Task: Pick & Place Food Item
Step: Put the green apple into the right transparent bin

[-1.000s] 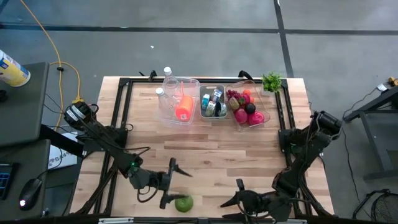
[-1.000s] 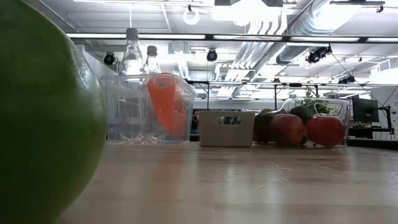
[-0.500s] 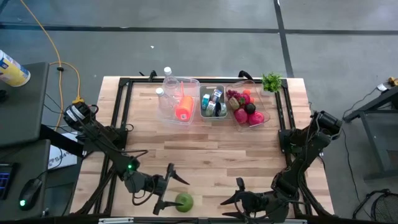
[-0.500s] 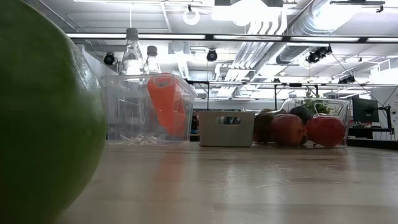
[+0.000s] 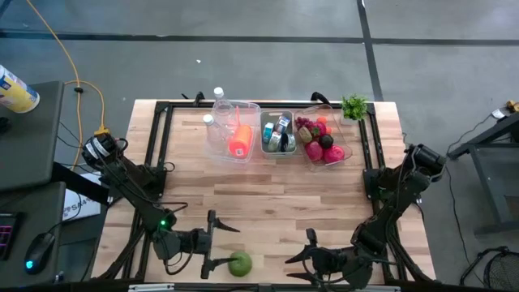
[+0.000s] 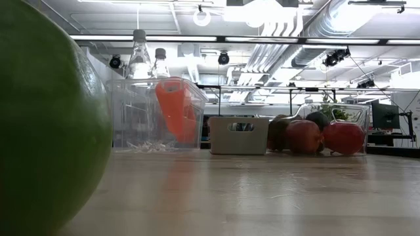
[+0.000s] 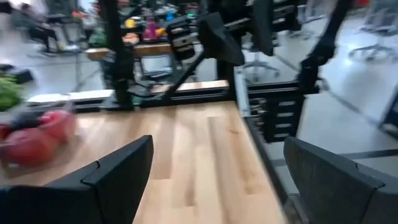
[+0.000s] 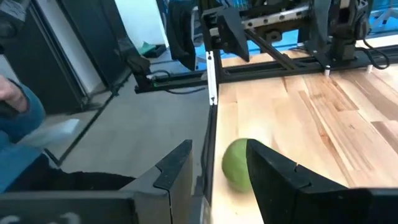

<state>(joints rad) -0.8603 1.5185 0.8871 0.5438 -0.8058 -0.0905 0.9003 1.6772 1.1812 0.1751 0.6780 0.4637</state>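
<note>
A round green fruit (image 5: 239,263) rests on the wooden table close to its near edge; it fills the left of the low view (image 6: 46,124) and shows past my right fingers (image 8: 238,163). My left gripper (image 5: 222,245) hangs open just left of the fruit, pointing level toward the table's right, and touches nothing (image 7: 214,162). My right gripper (image 5: 297,248) is open to the right of the fruit, pointing toward it, with nothing between its fingers (image 8: 217,150).
Three containers stand in a row at the far edge: a clear bin (image 5: 231,134) with bottles and an orange item, a grey bin (image 5: 278,134) of cans, and a clear bin (image 5: 323,139) of red fruit. A green sprig (image 5: 354,105) is at the far right. A black frame (image 5: 158,162) borders the table.
My left gripper has swung toward the table's left and a little toward the near edge, rolling slightly, and has stayed open. The green fruit has kept its place.
</note>
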